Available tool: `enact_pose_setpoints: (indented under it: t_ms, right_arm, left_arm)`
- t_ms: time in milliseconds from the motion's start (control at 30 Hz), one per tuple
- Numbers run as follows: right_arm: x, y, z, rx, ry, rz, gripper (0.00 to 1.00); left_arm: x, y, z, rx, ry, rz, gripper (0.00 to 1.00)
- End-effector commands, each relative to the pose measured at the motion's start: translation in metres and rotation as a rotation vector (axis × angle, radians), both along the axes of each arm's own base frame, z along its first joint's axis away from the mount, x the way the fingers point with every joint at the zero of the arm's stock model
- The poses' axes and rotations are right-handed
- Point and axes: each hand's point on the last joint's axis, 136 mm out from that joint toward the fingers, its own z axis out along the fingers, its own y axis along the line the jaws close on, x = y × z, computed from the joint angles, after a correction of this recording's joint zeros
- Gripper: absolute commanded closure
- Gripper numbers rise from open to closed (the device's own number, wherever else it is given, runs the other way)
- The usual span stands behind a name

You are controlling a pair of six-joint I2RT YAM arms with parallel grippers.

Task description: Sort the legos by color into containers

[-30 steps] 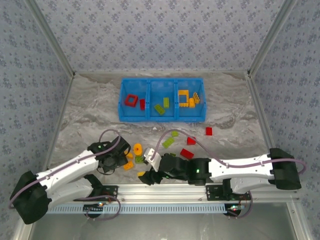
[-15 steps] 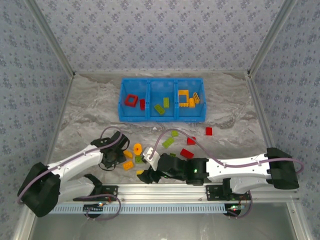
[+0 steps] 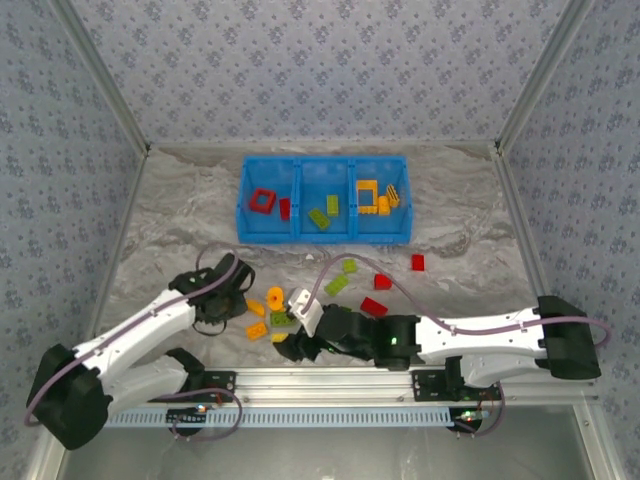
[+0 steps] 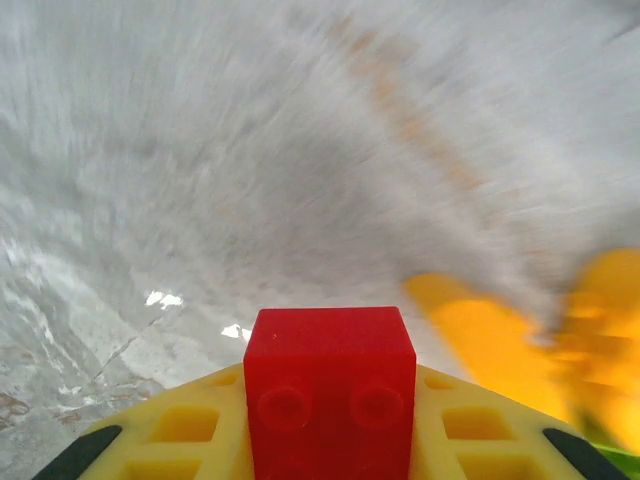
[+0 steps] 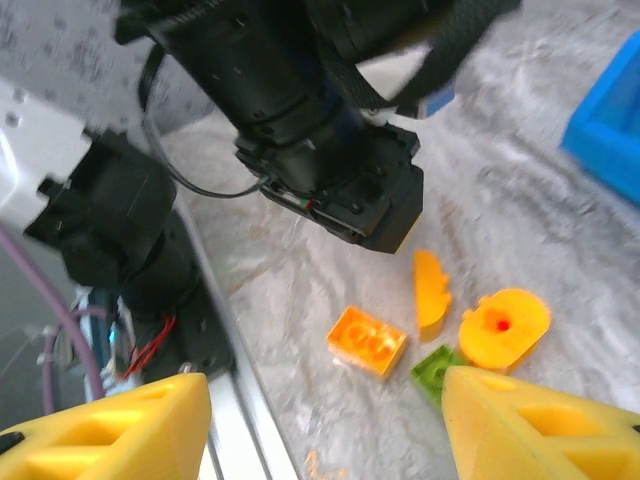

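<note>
Marbled grey surface (image 4: 250, 150) blurs beyond the left pincer (image 4: 330, 432), clenched on a small red plastic brick (image 4: 330, 370): likely light, rigid, slick; flat sides suit pinching. Right pincer (image 5: 320, 430) gapes empty.

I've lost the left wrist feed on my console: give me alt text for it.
A small red plastic brick, studs facing the camera, sits gripped between the left gripper's yellow jaws. Behind it the grey marbled tabletop is motion-blurred, with blurred orange-yellow pieces at right.
</note>
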Motion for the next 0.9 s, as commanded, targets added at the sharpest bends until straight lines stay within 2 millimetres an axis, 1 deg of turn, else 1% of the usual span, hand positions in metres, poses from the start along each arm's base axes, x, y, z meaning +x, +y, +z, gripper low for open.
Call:
enact_pose_setpoints:
  t_ms: [0,67,133,167,233,300,367,433,500,533,633,700,767,800,833,867]
  right_arm:
    - [0.034,-0.011,0.057,0.137,-0.098,-0.147,0.36]
    - [0.052,-0.016,0.067,0.158,-0.124,-0.195,0.37]
    - [0.073,-0.023,0.077,0.163,-0.148,-0.272,0.37]
    - [0.083,-0.027,0.080,0.156,-0.159,-0.312,0.37]
    - [0.102,-0.035,0.089,0.149,-0.177,-0.390,0.37]
    - [0.117,-0.040,0.098,0.170,-0.181,-0.429,0.37]
    - [0.128,-0.043,0.103,0.186,-0.177,-0.458,0.37]
    - [0.138,-0.044,0.105,0.188,-0.175,-0.476,0.37]
    - [0.148,-0.045,0.102,0.184,-0.167,-0.499,0.37]
    - [0.153,-0.044,0.100,0.181,-0.165,-0.513,0.37]
    - [0.170,-0.040,0.095,0.189,-0.179,-0.547,0.37]
    - [0.179,-0.031,0.093,0.173,-0.212,-0.551,0.37]
    - [0.188,-0.019,0.092,0.140,-0.238,-0.557,0.37]
    - [0.193,-0.012,0.088,0.120,-0.246,-0.560,0.37]
    - [0.197,-0.006,0.086,0.111,-0.252,-0.564,0.37]
    - [0.201,-0.001,0.084,0.105,-0.257,-0.575,0.36]
  left_arm:
    - [0.031,-0.014,0.051,0.017,-0.088,-0.088,0.76]
    - [0.056,-0.033,0.064,-0.002,-0.095,-0.142,0.76]
    - [0.086,-0.050,0.073,-0.018,-0.099,-0.177,0.76]
    - [0.100,-0.056,0.076,-0.017,-0.099,-0.186,0.76]
    - [0.134,-0.065,0.081,-0.008,-0.109,-0.198,0.76]
    - [0.166,-0.071,0.080,-0.026,-0.109,-0.198,0.76]
    - [0.198,-0.073,0.076,-0.049,-0.116,-0.197,0.76]
    - [0.231,-0.080,0.070,-0.098,-0.125,-0.211,0.76]
    - [0.256,-0.088,0.065,-0.135,-0.133,-0.224,0.75]
    - [0.273,-0.094,0.066,-0.166,-0.156,-0.233,0.75]
    - [0.305,-0.104,0.060,-0.231,-0.169,-0.238,0.74]
    - [0.320,-0.107,0.053,-0.252,-0.163,-0.240,0.73]
    - [0.332,-0.112,0.048,-0.269,-0.158,-0.251,0.72]
    - [0.336,-0.113,0.042,-0.270,-0.147,-0.252,0.72]
    - [0.344,-0.116,0.046,-0.278,-0.160,-0.255,0.72]
    - [0.344,-0.115,0.040,-0.275,-0.136,-0.249,0.71]
